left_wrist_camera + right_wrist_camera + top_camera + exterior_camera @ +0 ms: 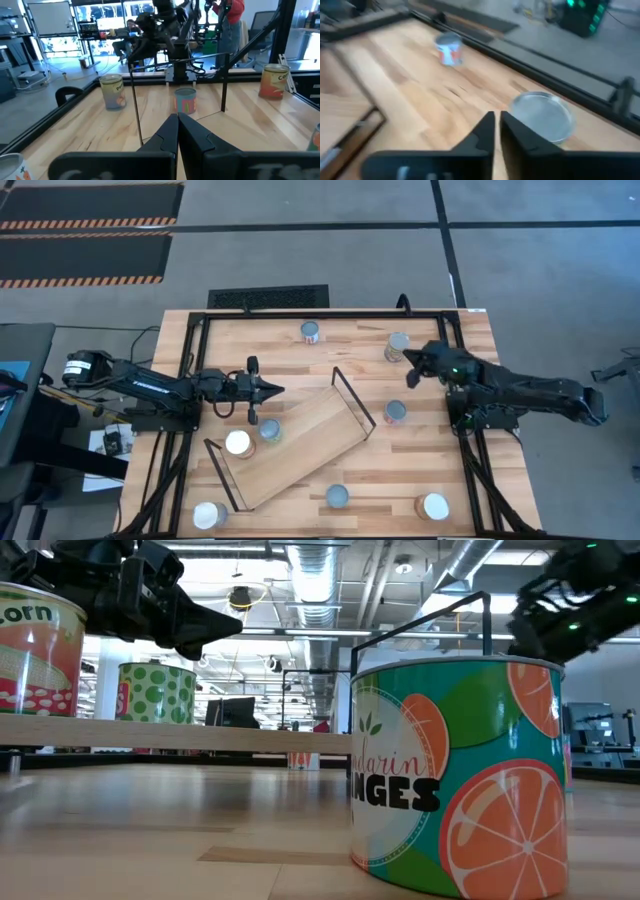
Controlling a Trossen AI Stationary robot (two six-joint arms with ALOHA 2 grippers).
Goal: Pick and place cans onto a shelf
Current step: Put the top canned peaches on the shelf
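Butcher-block table on a grey floor, black frame around its edges; an open workshop with ceiling ducts shows beyond it in the low view. The shelf lies diagonally near the table's middle, a light-wood board with black wire frames standing at both short ends. Two cans rest on the shelf at its end nearer the left arm: a white-topped can close to the wire frame and a green-labelled can just beside it. The other cans stand off the shelf on the table: a red-labelled can beyond the shelf's far long side, a silver-topped can and a blue-grey-topped can past the shelf's other end, a blue-topped can off its near long side, plus a white-topped corner can and an orange-labelled can farther out. Left gripper hovers over the shelf's edge above the green-labelled can, fingers pressed together, holding nothing. Right gripper hangs just beside the silver-topped can, away from the shelf, fingers slightly open and empty; its wrist view shows that can's lid just ahead of the fingertips.
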